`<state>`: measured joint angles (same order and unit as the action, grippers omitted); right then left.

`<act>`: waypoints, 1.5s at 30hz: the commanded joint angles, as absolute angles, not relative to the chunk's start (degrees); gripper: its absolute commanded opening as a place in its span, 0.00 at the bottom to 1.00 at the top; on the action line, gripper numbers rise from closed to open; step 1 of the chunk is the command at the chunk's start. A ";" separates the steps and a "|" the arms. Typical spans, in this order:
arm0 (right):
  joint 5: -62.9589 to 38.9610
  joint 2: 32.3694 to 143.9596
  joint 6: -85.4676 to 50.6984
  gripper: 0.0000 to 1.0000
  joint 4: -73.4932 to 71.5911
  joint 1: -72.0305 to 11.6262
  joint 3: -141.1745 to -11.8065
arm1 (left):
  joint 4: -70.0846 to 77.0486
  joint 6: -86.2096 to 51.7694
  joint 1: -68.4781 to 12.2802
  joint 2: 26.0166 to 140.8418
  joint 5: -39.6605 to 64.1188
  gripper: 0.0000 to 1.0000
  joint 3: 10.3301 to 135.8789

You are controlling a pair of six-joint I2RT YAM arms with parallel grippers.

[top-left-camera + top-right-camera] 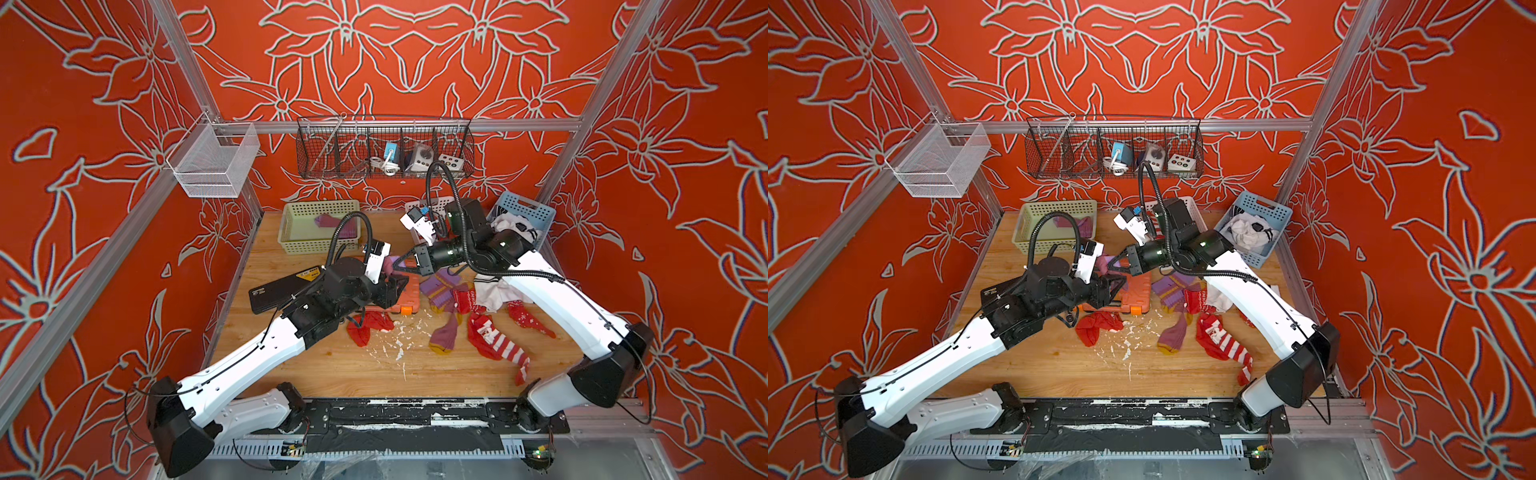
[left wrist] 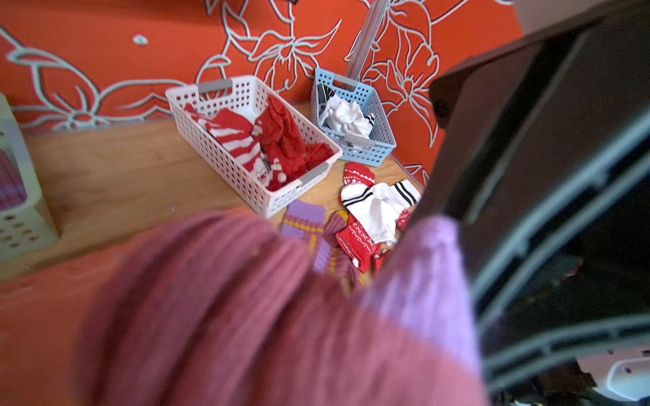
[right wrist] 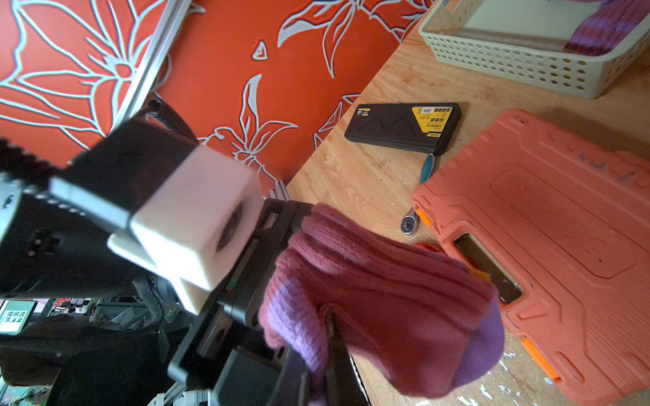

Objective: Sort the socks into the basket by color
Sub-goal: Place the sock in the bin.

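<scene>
A mauve-and-lilac sock (image 3: pixel 387 288) hangs in the air over the orange tool case, with my right gripper (image 3: pixel 327 327) shut on it. In both top views the left gripper (image 1: pixel 397 286) sits just below that sock (image 1: pixel 390 264), its jaws apart. The sock (image 2: pixel 281 316) hides those jaws in the left wrist view. The green basket (image 1: pixel 291 243) holds a purple sock, the white basket (image 2: pixel 246 175) red ones, and the blue basket (image 1: pixel 536 212) white ones. Loose socks lie on the table: red (image 1: pixel 368 328), purple with a mustard toe (image 1: pixel 444 336), red-and-white striped (image 1: pixel 503 345) and white (image 1: pixel 494 291).
An orange tool case (image 3: pixel 562 246) lies under both grippers. A black case (image 1: pixel 282 286) and a ratchet (image 3: pixel 418 197) lie to its left. White crumbs (image 1: pixel 399 336) dot the wooden table. A wire rack (image 1: pixel 384 149) and a mesh bin (image 1: pixel 212 162) hang on the walls.
</scene>
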<state>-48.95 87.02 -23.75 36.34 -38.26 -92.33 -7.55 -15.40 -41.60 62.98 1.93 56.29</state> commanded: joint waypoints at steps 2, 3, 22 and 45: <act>-51.31 87.78 -23.46 0.00 35.69 -37.23 -94.75 | -5.31 -11.73 -41.84 65.26 -1.63 0.33 59.41; -51.32 87.81 -23.47 0.00 35.77 -37.02 -94.87 | -5.23 -11.50 -41.81 65.51 -1.95 0.26 59.57; -45.14 84.87 -25.87 0.98 37.32 -27.05 -95.56 | -18.13 -18.67 -22.41 70.56 3.21 0.00 65.22; -41.84 87.21 -21.18 0.98 43.08 -19.15 -95.44 | -21.44 -19.82 5.87 108.86 4.83 0.00 99.48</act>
